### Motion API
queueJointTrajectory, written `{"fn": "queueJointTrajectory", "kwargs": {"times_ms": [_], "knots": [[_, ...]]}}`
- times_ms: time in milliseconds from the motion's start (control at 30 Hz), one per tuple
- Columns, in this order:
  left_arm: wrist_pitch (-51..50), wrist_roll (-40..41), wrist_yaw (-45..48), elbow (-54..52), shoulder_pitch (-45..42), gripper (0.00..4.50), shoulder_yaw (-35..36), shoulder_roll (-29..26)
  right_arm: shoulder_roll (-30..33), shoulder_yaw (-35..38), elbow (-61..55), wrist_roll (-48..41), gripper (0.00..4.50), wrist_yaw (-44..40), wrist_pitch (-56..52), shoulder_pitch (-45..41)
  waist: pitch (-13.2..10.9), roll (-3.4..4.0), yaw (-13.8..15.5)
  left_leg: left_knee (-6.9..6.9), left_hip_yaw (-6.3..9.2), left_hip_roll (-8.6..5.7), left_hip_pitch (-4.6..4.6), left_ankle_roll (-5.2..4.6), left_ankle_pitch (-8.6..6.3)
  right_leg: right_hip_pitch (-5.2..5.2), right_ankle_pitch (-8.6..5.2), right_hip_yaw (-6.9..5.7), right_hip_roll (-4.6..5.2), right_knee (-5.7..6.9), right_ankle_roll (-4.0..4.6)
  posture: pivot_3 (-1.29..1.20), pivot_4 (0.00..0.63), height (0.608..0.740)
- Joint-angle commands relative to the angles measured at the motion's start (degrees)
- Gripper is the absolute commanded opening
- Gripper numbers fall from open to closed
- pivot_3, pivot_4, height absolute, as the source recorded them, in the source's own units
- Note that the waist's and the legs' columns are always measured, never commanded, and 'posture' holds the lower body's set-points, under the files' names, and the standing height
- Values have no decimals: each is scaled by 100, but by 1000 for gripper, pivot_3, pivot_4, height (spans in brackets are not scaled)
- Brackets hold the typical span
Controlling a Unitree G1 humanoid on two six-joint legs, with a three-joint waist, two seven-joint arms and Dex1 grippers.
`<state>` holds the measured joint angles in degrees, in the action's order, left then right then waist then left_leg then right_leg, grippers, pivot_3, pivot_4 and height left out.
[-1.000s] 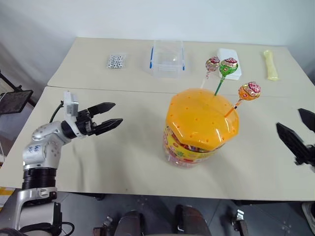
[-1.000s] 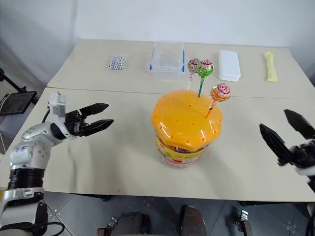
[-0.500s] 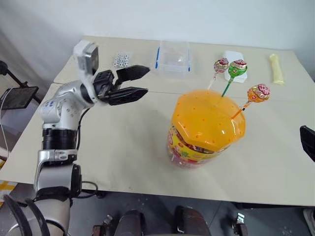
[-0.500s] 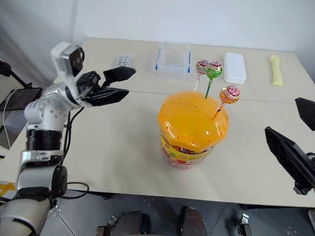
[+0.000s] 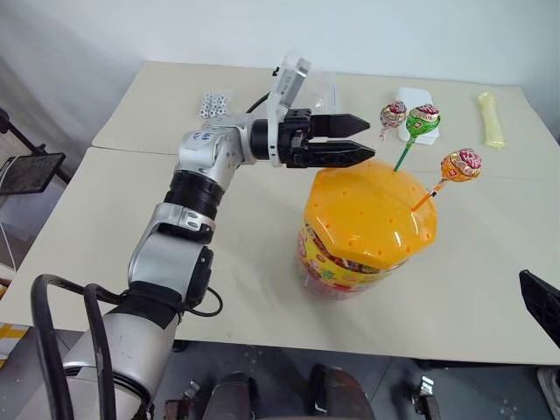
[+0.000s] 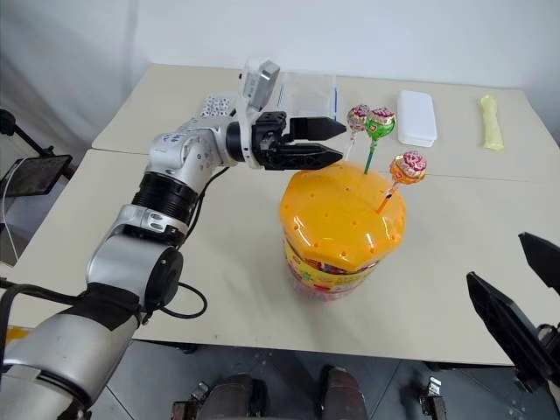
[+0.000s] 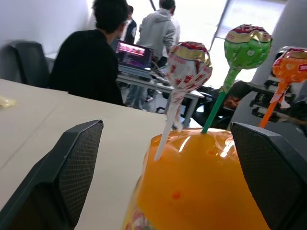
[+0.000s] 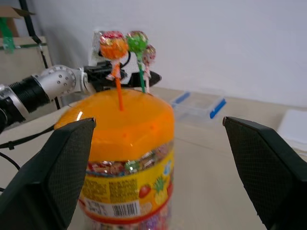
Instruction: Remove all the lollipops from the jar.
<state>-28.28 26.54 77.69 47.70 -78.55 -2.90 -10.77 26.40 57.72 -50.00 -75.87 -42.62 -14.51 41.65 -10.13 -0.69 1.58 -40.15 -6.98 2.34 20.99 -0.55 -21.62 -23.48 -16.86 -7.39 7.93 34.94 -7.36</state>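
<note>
The jar (image 5: 367, 229), a clear tub with a domed orange lid and a yellow label, stands at the table's middle. Three lollipops stick up from its lid: pink-red (image 5: 392, 115), green (image 5: 425, 120) and orange (image 5: 461, 164). My left gripper (image 5: 363, 136) hovers level over the lid's far left edge. It points at the pink-red lollipop (image 7: 189, 64), open and empty, tips just short of its stick. My right gripper (image 6: 525, 297) hangs open and empty off the table's near right edge, facing the jar (image 8: 124, 143).
Behind the jar stand a small clear box with blue clips (image 5: 306, 92), a white box (image 6: 416, 116) and a pale yellow object (image 5: 492, 118). A cluster of small dice-like pieces (image 5: 213, 105) lies far left. Two tables meet at a seam. People sit in the background (image 7: 91, 62).
My left arm has swung up and to the right, from the table's left side to the lollipops. My right gripper has drawn back toward the near right corner.
</note>
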Motion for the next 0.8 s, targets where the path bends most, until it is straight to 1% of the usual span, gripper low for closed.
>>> {"fn": "queueJointTrajectory", "kwargs": {"times_ms": [33,100,133,367,400,533,567,633,700,733,800], "knots": [[-13,-26,203,-43,-261,4313,54,124,-45,27,8,36,4487,37,241,14,0,0,-4,0,0,0,0,0,0,0,0,1,0,0,0,0,150,740],[-44,-49,239,-24,-317,3940,42,207,-54,5,-1,45,4500,44,284,37,0,0,-4,0,2,0,0,0,0,0,0,0,0,2,0,0,150,740],[-15,-72,253,-3,-336,3659,38,244,-60,-10,-11,53,4500,50,298,48,0,0,-3,0,3,0,0,0,0,0,0,0,0,2,0,0,150,740],[76,-188,258,115,-382,1548,125,309,-38,-59,-43,71,4500,98,388,81,0,0,1,-3,6,0,3,0,0,0,0,0,0,1,0,0,150,740],[80,-197,305,120,-387,1186,127,298,-34,-63,-51,78,4500,99,397,76,0,0,1,-3,6,0,3,0,0,-1,0,0,0,2,0,0,150,740],[148,-247,254,199,-438,18,206,292,-15,-105,-49,102,4500,124,440,37,0,0,4,-2,9,0,5,0,0,-2,0,-2,0,2,0,0,150,740],[170,-219,205,223,-466,18,279,306,-4,-125,-40,111,4500,134,449,24,0,0,8,-2,10,0,5,0,0,-2,0,-2,0,3,0,0,150,740],[200,98,-28,295,-611,18,720,387,39,-180,25,161,4500,140,463,-61,0,0,14,-3,12,0,9,0,0,-3,0,-3,0,3,0,0,150,740],[-174,594,17,281,-777,18,1218,388,94,-237,96,195,4500,146,466,-164,0,0,11,-7,13,0,14,0,0,-5,0,-3,0,2,0,0,150,740],[-527,911,-6,320,-909,18,1531,310,149,-289,131,197,4500,155,453,-247,0,-1,5,-9,12,0,17,0,0,-7,0,-3,0,2,0,0,150,740],[-978,1207,-75,379,-1039,18,1876,140,241,-392,172,207,4500,161,415,-382,0,1,-5,-10,13,0,17,0,0,-9,0,-2,1,5,0,0,150,740]]}}
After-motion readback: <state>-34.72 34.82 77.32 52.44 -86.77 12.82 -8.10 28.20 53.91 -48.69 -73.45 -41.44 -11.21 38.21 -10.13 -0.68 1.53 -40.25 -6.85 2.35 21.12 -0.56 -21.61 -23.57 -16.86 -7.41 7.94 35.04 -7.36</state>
